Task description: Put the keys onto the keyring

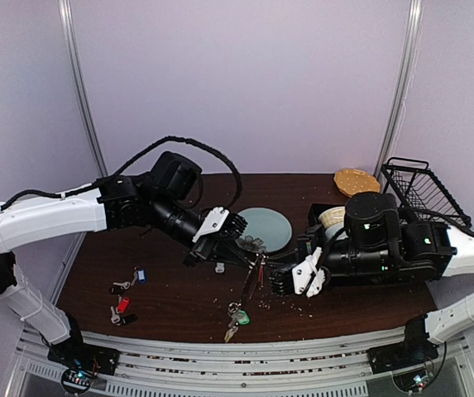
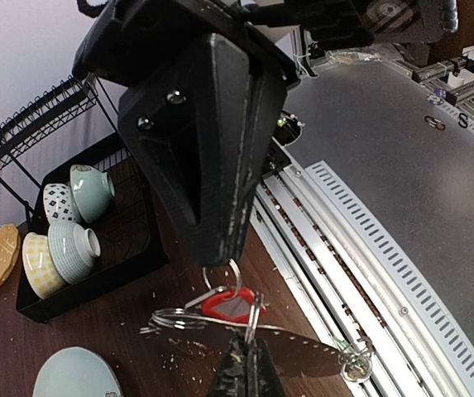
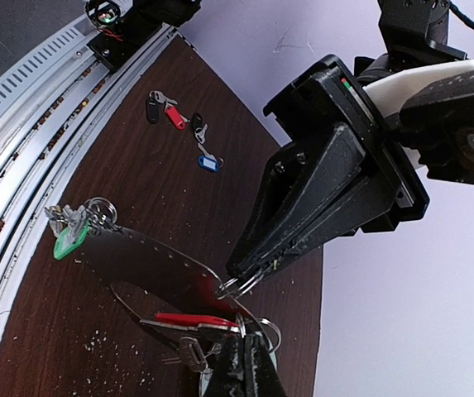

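Soft, even light falls from above in the overhead view. The lilac walls [image 1: 245, 83] read bright, the dark counter [image 1: 179, 289] swallows detail, and shadows under the arms are faint with blurred edges. Black arm parts look nearly featureless. Small green lamps glow on the right arm [image 1: 385, 240]. Both wrist views bend straight lines toward the edges. In the left wrist view the right end effector [image 2: 220, 258] looms close, dim and slightly soft, while the metal rails [image 2: 385, 248] at right carry a pale sheen. In the right wrist view the left end effector [image 3: 238, 277] shows dark against bright wall.
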### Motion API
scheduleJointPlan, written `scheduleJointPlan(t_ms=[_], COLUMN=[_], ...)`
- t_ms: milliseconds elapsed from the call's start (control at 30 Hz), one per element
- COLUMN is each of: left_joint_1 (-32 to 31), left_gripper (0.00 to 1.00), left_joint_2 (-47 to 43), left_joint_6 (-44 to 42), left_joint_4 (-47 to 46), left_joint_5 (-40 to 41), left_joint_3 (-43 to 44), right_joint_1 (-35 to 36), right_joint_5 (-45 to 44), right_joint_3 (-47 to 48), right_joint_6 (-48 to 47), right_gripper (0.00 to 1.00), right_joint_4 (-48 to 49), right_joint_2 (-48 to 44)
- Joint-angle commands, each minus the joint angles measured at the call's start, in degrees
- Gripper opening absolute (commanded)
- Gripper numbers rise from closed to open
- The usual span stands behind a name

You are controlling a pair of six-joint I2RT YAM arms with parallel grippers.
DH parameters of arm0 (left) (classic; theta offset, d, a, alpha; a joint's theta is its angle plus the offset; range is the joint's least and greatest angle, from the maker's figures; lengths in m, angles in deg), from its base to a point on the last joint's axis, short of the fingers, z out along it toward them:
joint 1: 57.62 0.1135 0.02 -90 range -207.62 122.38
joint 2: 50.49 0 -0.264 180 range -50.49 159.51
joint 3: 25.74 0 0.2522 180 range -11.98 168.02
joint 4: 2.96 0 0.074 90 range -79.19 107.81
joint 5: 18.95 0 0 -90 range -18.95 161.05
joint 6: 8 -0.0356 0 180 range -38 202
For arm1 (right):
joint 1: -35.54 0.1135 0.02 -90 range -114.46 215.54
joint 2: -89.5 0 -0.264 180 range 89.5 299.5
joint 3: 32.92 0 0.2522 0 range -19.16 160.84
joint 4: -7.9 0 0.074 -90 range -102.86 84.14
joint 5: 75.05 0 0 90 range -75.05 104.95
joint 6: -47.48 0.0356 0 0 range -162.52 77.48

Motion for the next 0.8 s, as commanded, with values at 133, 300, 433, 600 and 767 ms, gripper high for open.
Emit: scheduleJointPlan(t_ms=[133, 300, 433, 600, 767], left_joint_1=[0.0, 0.0, 0.0, 0.04, 0.0], left_gripper=[0.0, 0.0, 0.0, 0.0, 0.0], left_joint_2=[-0.23, -0.35, 0.11, 0.31, 0.48], left_joint_6=[1.41, 2.18, 2.81, 3.42, 3.59], left_joint_4=[-2.74, -3.46, -3.49, -3.46, -3.49], left_joint_5=[-2.07, -2.2, -2.24, -2.21, -2.29], left_joint_3=[1.77, 1.46, 1.72, 1.9, 1.99], right_joint_1=[0.58, 0.78, 0.82, 0.91, 1.02], right_joint_5=[1.24, 1.22, 1.47, 1.72, 2.01], right_joint_3=[-1.19, -1.32, -1.37, -1.43, -1.61], right_joint_6=[-0.23, -0.2, 0.14, 0.05, 0.03], right_gripper=[0.0, 0.0, 0.0, 0.0, 0.0], right_joint_4=[1.39, 1.87, 3.25, 3.91, 4.24], right_joint_2=[0.05, 0.13, -0.07, 0.12, 0.12])
